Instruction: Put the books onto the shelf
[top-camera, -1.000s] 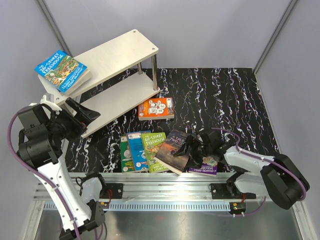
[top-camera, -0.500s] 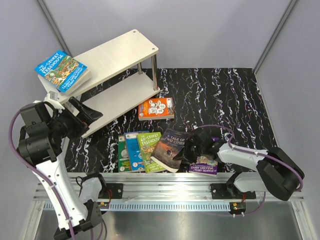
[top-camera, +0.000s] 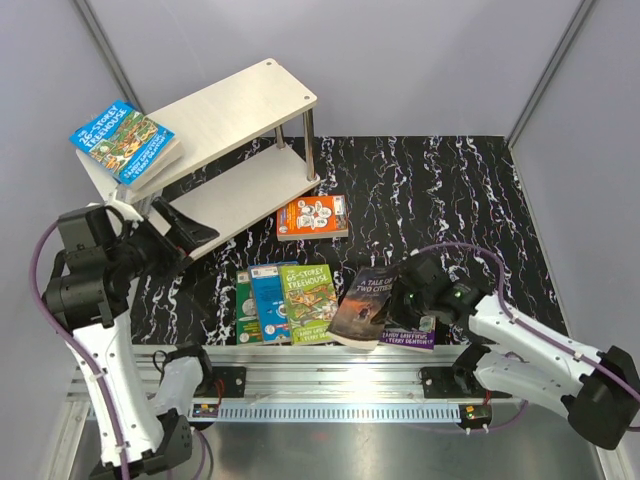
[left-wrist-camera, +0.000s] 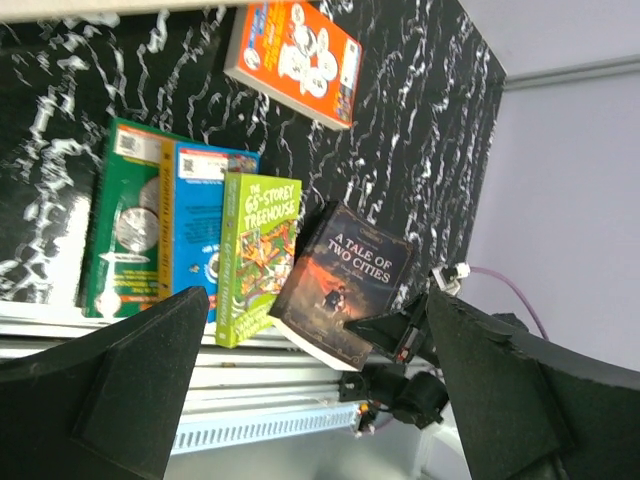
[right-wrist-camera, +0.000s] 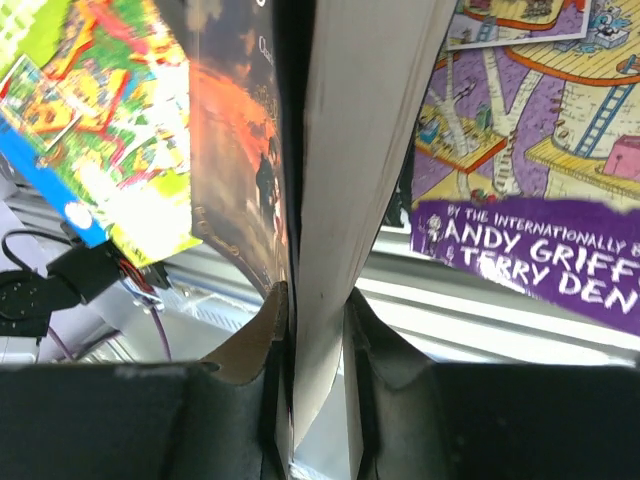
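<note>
My right gripper (right-wrist-camera: 318, 310) pinches the Tale of Two Cities book (right-wrist-camera: 345, 150) by its page edge, at the worktop's near edge (left gripper (top-camera: 178, 226) gapes wide, empty). I should lift slowly, gripping firmly, toward the shelf (top-camera: 230, 110).

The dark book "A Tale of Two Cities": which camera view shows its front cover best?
The left wrist view: the book shows nearly its whole cover there, title readable. The top external view shows it smaller, its right edge under the right end effector. The right wrist view shows only page edges and a cover sliver.
</note>
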